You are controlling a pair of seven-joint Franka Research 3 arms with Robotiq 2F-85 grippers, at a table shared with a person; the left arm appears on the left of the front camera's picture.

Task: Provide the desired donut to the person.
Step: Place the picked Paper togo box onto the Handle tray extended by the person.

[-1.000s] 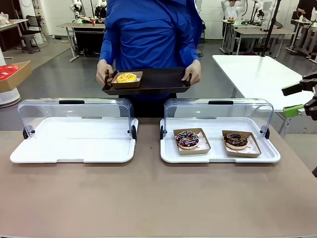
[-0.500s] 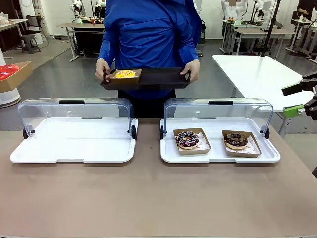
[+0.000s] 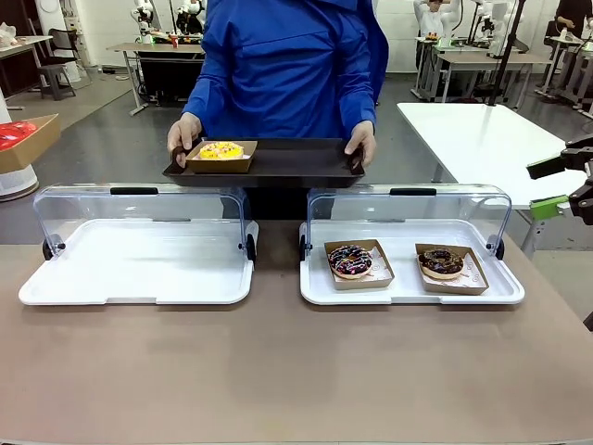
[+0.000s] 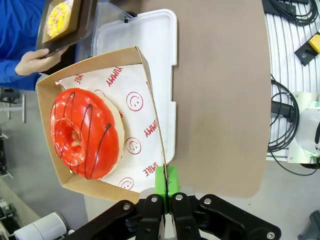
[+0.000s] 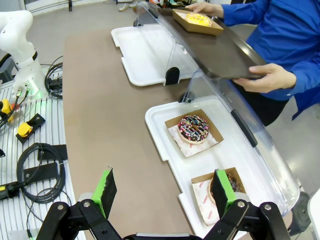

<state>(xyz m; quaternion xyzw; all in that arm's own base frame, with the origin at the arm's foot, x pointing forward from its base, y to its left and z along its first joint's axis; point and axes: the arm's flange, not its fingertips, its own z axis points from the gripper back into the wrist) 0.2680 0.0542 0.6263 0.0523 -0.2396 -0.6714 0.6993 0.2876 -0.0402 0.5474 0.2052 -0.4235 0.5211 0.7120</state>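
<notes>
- Two display trays on the table, lids up; left tray [image 3: 139, 264] bare, right tray [image 3: 408, 289] has a sprinkle donut [image 3: 350, 260] and a chocolate donut [image 3: 441, 263], each in a carton.
- Left gripper [image 4: 167, 187] is pinched tight on the rim of a carton [image 4: 150, 90] carrying a red donut [image 4: 86, 135] with dark stripes. The load hangs above the left tray's near corner, clear of it.
- Change: person [image 3: 287, 65] has stepped closer and lowered the dark tray [image 3: 278, 162] over the last second. It is now level, just behind the raised lids.
- Yellow donut [image 3: 220, 150] in its carton sits at the dark tray's left end, by the person's hand [image 3: 183, 134]; the rest of that tray is free.
- Meaning, as I read it: person is offering the free space, so the next move is likely carrying the red donut across and setting it there.
- Risk: thin one-edge grip on the carton, so it could tilt in transit.
- Right gripper [image 5: 165, 192] is spread wide and holds nothing, parked above the table edge near the right tray.
</notes>
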